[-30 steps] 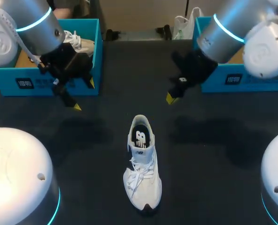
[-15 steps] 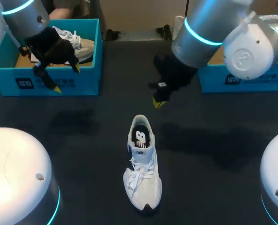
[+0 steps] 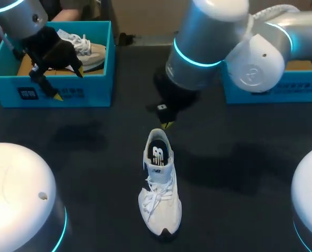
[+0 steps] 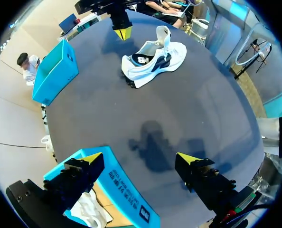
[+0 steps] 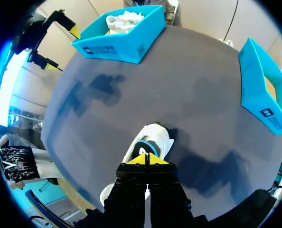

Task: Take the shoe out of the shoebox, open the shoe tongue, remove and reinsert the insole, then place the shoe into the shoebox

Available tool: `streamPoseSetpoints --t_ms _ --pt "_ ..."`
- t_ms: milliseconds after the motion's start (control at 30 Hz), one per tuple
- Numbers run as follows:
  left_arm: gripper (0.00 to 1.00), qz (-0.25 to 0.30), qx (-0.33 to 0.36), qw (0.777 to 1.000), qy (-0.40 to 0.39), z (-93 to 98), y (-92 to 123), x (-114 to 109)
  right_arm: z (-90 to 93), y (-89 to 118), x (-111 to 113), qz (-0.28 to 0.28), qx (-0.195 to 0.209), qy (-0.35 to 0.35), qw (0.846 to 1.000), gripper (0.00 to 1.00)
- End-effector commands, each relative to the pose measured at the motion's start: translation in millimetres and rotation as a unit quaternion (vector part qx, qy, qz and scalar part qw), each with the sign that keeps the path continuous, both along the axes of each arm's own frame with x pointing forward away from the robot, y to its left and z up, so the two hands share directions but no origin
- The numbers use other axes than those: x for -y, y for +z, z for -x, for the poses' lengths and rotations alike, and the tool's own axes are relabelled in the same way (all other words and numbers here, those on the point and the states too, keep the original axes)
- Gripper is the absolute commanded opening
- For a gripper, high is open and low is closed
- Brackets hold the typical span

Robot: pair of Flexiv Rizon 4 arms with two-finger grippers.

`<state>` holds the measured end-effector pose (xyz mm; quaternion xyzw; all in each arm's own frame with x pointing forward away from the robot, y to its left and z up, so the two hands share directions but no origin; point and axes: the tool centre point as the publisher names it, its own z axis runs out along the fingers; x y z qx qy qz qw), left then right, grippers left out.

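Observation:
A white shoe (image 3: pixel 160 185) stands upright on the dark table (image 3: pixel 240 210), heel toward the far side, its dark insole (image 3: pixel 158 154) showing through the opening. The same shoe (image 4: pixel 156 56) (image 5: pixel 145 142) shows in both wrist views. My right gripper (image 3: pixel 167 125) (image 5: pixel 145 159) hangs just above and behind the heel, shut with nothing between its yellow tips. My left gripper (image 3: pixel 68 83) (image 4: pixel 140 157) is open over the front wall of the left blue shoebox (image 3: pixel 66 92) (image 4: pixel 117 190), which holds a second white shoe (image 3: pixel 87 50).
A second blue shoebox (image 3: pixel 274 86) (image 5: pixel 267 95) stands at the far right, partly hidden by my right arm. Two white rounded arm bases (image 3: pixel 19 199) fill the near corners.
My right arm has swung left across the table and its gripper has come to just behind the shoe's heel. My left gripper has drawn back toward the left shoebox.

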<state>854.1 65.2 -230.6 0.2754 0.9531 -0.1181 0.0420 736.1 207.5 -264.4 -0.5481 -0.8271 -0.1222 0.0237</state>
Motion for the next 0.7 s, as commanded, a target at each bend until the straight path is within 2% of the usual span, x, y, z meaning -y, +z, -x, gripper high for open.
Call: streamPoseSetpoints --t_ms 33,100,333,500,700 --pt "1.00 0.000 0.001 1.000 0.000 1.2 0.2 -0.7 -0.2 0.3 -4.0 0.016 0.005 -0.004 1.000 0.00" --pt "1.00 0.000 0.001 1.000 0.000 1.2 0.2 -0.7 -0.9 2.2 -8.4 0.033 0.014 -0.010 0.999 0.00" --pt "1.00 0.000 0.001 1.000 0.000 1.2 0.2 -0.7 14.7 -18.9 -16.8 0.051 0.025 -0.065 0.996 0.00" --pt "1.00 0.000 0.001 1.000 0.000 1.2 0.2 -0.7 23.0 -27.0 -19.6 0.057 0.030 -0.073 0.995 0.00" --pt "1.00 0.000 0.001 1.000 0.000 1.2 0.2 -0.7 27.8 -37.0 -22.5 0.094 0.035 -0.076 0.992 0.00"
